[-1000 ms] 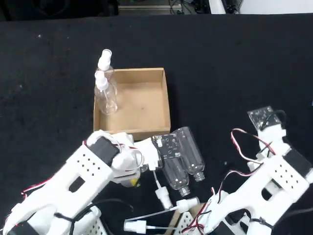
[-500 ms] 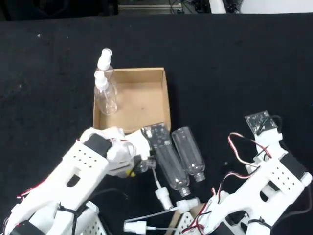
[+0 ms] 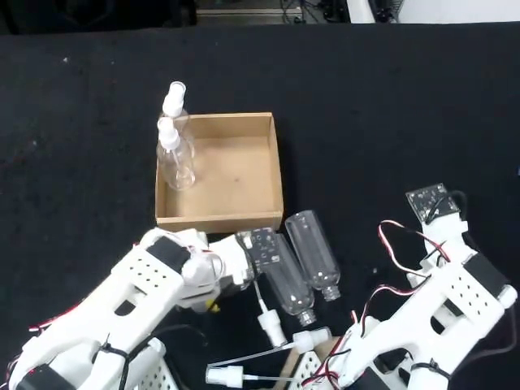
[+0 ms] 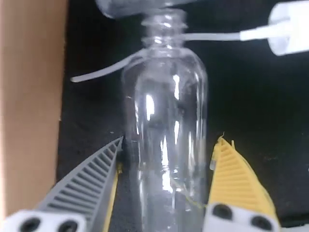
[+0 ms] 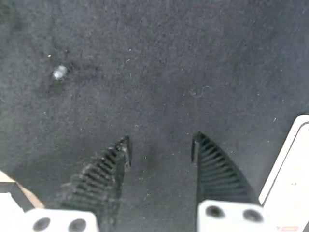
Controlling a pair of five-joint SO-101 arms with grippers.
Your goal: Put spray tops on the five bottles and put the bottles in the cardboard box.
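Now the left gripper point(image 4: 169, 142) sits a little farther left over the black table point(image 3: 390, 106) than a second ago. More of the bare bottle point(image 4: 164, 92) beneath it shows from above. Its grey and yellow fingers are spread, one on each side of a third lying bottle, with a thin gap on the yellow side. The right gripper point(image 5: 161, 145) has barely shifted and hangs over bare cloth with its fingers apart.

We see the cardboard box point(image 3: 244, 175) just beyond the lying bottle. Two capped bottles point(image 3: 176, 158) stand upright at its far left corner, one behind the other. We cannot tell whether the farther one is inside the wall.

A second bare bottle point(image 3: 315, 256) lies beside the first. Three loose spray tops point(image 3: 272, 325) lie near the bottle necks.
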